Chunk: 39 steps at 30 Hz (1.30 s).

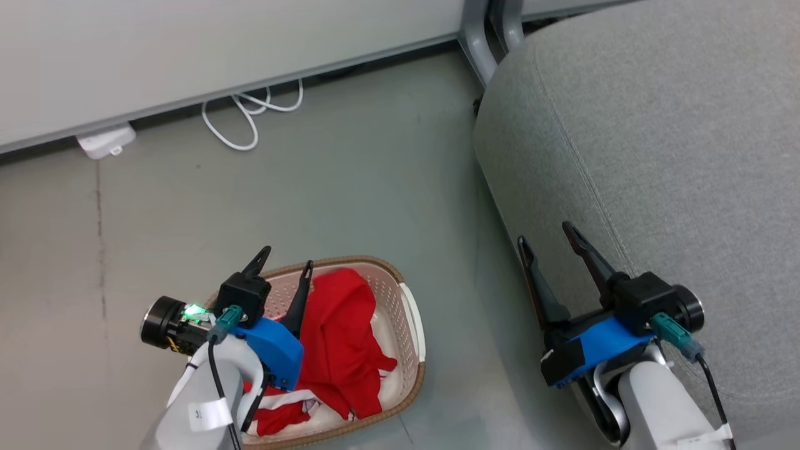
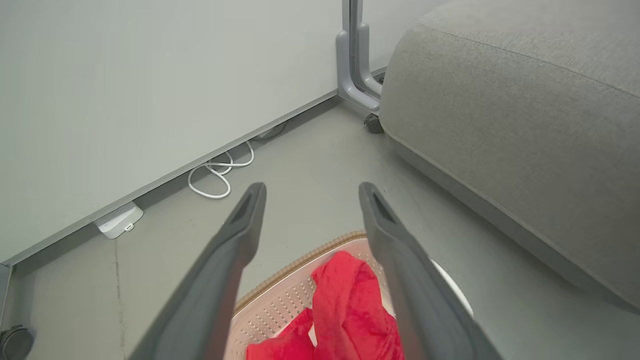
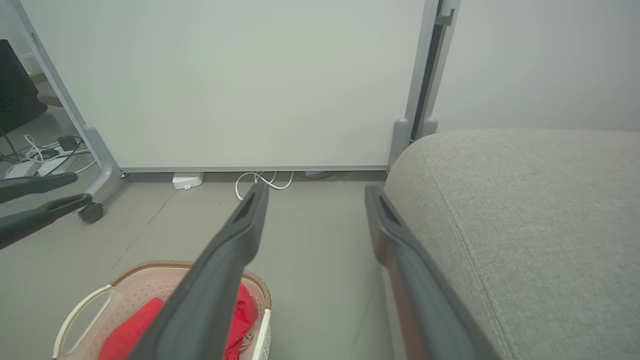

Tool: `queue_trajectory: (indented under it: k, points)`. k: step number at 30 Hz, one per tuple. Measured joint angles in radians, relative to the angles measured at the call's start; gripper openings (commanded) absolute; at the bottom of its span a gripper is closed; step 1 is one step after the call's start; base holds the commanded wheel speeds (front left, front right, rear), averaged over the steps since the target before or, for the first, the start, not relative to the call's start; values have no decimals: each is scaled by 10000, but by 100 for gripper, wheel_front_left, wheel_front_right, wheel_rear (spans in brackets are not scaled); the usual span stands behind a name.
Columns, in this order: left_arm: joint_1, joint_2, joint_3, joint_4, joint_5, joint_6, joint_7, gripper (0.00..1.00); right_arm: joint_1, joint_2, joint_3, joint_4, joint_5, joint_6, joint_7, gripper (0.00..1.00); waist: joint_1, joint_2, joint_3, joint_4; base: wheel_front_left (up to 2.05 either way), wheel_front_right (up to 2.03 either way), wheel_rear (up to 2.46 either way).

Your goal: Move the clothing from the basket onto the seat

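— Grey floor (image 1: 350, 162) below me, with a white cable (image 1: 250, 115) looped by the wall.
— Where's the clothing (image 1: 340, 331)?
— Heaped red in the basket (image 1: 409, 312), which sits on the floor to the left of the seat (image 1: 675, 137), apart from it.
— And your grippers?
— My left gripper (image 1: 288, 256) hangs over the basket, fingers spread, gripping nothing. My right gripper (image 1: 544, 232) hovers at the seat's edge, fingers apart too, empty.

On the grey floor (image 1: 350, 187), a white cable (image 1: 251, 122) lies in loops at the foot of a pale wall panel (image 1: 187, 50), near a small white box (image 1: 105, 141), and a grey metal leg (image 1: 478, 44) stands further right.
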<state>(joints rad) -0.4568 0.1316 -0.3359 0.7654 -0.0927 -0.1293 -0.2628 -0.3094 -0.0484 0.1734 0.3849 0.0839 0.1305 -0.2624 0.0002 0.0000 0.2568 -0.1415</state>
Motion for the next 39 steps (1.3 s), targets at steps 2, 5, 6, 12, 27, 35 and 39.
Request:
queue_trajectory:
  k: [2, 5, 6, 12, 27, 35, 39]
  points:
    - [-310, 151, -267, 437, -104, 0, -2, 100, -258, 0, 117, -73, 17, 0, 0, 100, 0, 0, 355, -146, 0, 0, 0]
    - [-757, 301, -671, 1049, -238, 0, -2, 100, -591, -2, 295, -127, 21, 0, 0, 100, 0, 0, 909, -344, 0, 0, 0]
    - [-900, 332, -796, 1237, -311, -2, -2, 100, -676, -2, 362, -138, 13, 0, 0, 100, 0, 0, 1096, -401, 0, 0, 0]
    - [-1731, 610, -1465, 2380, -621, -2, -2, 100, -1380, -4, 700, -313, 10, 0, 0, 100, 0, 0, 2267, -702, 0, 0, 0]
    - [-3265, 968, -2894, 4443, -1279, -4, 63, 100, -2438, -4, 1083, -775, 86, 0, 0, 100, 0, 0, 4647, -1278, 0, 0, 0]
    - [-3859, 1262, -3137, 4834, -1668, -4, 230, 100, -2661, -4, 1143, -959, 82, 0, 0, 100, 0, 0, 5505, -1415, 0, 0, 0]
    - [-4219, 1337, -3162, 4920, -1962, -4, 247, 100, -2777, -4, 1150, -1060, 69, 2, 0, 100, 0, 0, 5966, -1460, 0, 0, 0]
